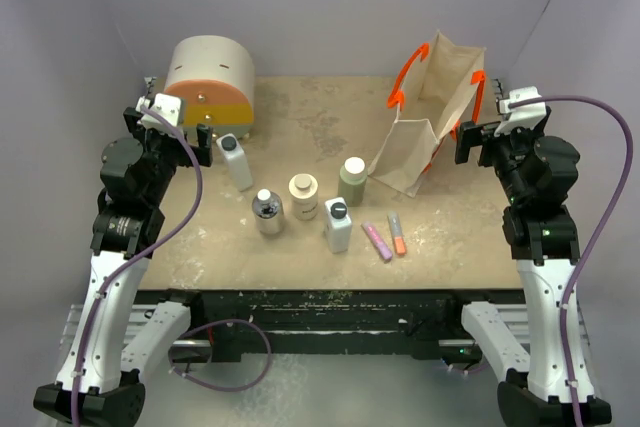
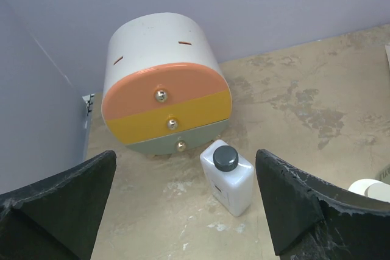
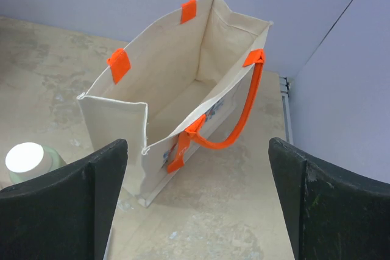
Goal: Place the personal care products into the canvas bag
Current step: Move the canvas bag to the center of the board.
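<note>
Standing behind the arms, I see both hanging raised at the table's two sides. The overhead view lays out the whole spread. The canvas bag [image 1: 412, 152] stands open at the far right, orange handles flopped down outside. The products stand in a loose cluster mid-table, all outside the bag: a white bottle with black cap [image 1: 236, 162] to the left, a clear-grey bottle [image 1: 267, 213], a squat cream jar [image 1: 304, 196], a green bottle [image 1: 352, 181] nearest the bag, and a second white bottle [image 1: 338, 225] in front. A pink tube [image 1: 377, 241] and an orange tube [image 1: 397, 234] lie flat beside them.

Only the left wrist camera shows the drawer box [image 2: 164, 89] up close, with three small knobs on its front and the left white bottle just before it. The left gripper [image 2: 186, 153] is spread wide with nothing between its fingers.

The right wrist camera alone looks down into the bag's mouth to its bottom panel. The right gripper [image 3: 198, 143] is likewise spread wide and unloaded, to the right of the bag.
</note>
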